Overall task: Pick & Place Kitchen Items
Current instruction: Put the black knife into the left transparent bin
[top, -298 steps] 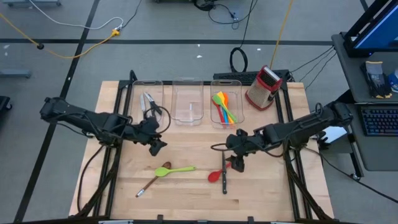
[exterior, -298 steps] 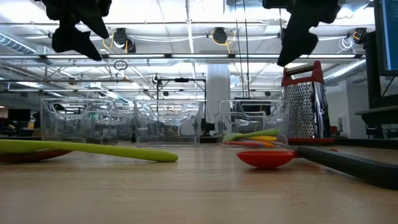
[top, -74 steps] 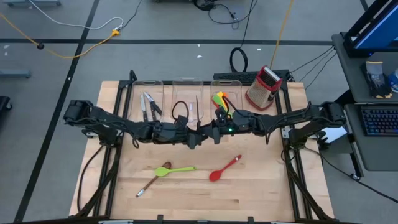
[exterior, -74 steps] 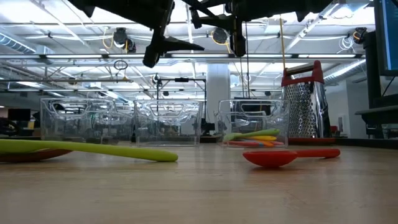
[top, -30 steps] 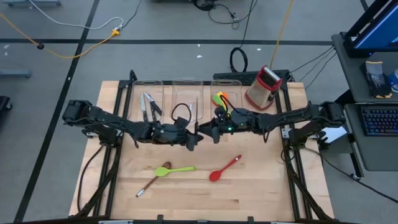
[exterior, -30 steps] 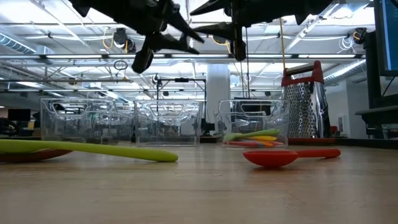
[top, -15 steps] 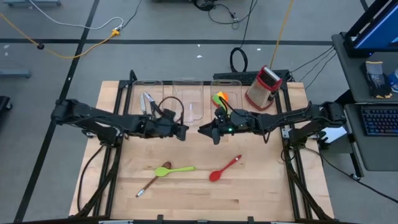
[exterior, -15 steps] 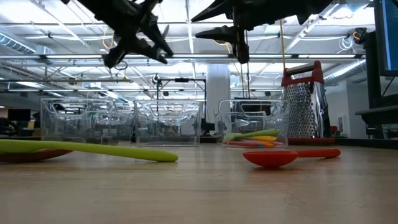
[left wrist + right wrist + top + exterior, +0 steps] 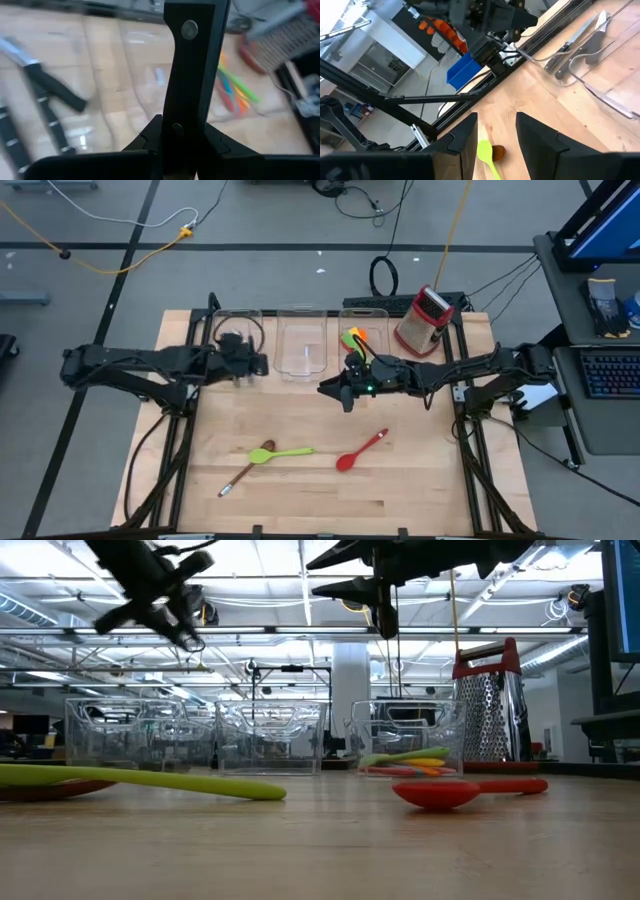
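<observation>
My left gripper [image 9: 258, 363] hangs over the clear left bin [image 9: 222, 320] at the far edge, shut on a black-handled knife [image 9: 192, 75]. More black-handled knives [image 9: 42, 95] lie in that bin. My right gripper [image 9: 328, 388] stands open and empty above mid-table, near the middle bin [image 9: 302, 345]. A green spoon [image 9: 285, 452], a brown spoon [image 9: 243, 472] and a red spoon [image 9: 360, 450] lie flat on the wood. The right bin [image 9: 372, 315] holds several coloured utensils [image 9: 356, 340]. My left gripper pinches the knife's black riveted handle [image 9: 175, 125] between its two fingers. The handle runs across the fingers rather than along them. The knife is lifted clear, above the left bin. Its blade does not show.
A red-and-steel box grater [image 9: 425, 320] stands at the far right beside the bins. The middle bin looks bare inside. Cables and the table frame's black rails run along both sides. Bare wood lies between the spoons and the near edge.
My left gripper has drawn away from the right gripper, going toward the table's left and far edges and rising a little, turning as it went. It now hangs over the left bin with the knife still in its hold. My right gripper has risen and moved across the table.
</observation>
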Robot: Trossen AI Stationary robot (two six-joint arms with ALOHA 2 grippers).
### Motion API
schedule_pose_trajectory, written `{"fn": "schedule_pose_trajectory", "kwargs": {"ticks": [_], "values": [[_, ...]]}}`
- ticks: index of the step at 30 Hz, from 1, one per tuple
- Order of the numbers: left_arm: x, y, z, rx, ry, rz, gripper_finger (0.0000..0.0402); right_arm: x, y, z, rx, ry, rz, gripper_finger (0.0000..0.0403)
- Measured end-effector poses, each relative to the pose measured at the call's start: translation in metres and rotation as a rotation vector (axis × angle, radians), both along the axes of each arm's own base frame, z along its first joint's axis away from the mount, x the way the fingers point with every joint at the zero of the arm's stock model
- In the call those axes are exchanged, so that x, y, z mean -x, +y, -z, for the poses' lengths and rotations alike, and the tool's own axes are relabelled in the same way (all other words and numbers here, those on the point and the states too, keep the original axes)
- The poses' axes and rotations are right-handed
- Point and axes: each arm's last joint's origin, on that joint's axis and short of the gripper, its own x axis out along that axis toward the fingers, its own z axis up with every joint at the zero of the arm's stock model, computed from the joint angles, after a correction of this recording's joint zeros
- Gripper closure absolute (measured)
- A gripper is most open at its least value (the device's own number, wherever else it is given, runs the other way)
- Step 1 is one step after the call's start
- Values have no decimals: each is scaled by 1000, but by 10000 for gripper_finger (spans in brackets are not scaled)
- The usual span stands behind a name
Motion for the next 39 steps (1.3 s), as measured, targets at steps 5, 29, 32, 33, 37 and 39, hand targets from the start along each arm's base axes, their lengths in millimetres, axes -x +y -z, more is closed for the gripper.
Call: {"fn": "schedule_pose_trajectory", "kwargs": {"ticks": [5, 29, 32, 33, 37, 39], "values": [[23, 12, 2, 55, 79, -124, 344, 0, 0, 0, 0, 0, 0, 288], [27, 86, 51, 515, 377, -310, 344, 0, 6, 0, 7, 1, -21, 298], [28, 91, 56, 550, 406, -312, 344, 0, 7, 0, 8, 1, -24, 297], [28, 92, 58, 562, 419, -310, 344, 0, 7, 0, 11, 1, -25, 296], [28, 93, 61, 570, 466, -263, 344, 0, 7, 1, 15, 10, -26, 298], [28, 93, 62, 561, 484, -239, 344, 0, 7, 1, 17, 12, -27, 298]]}}
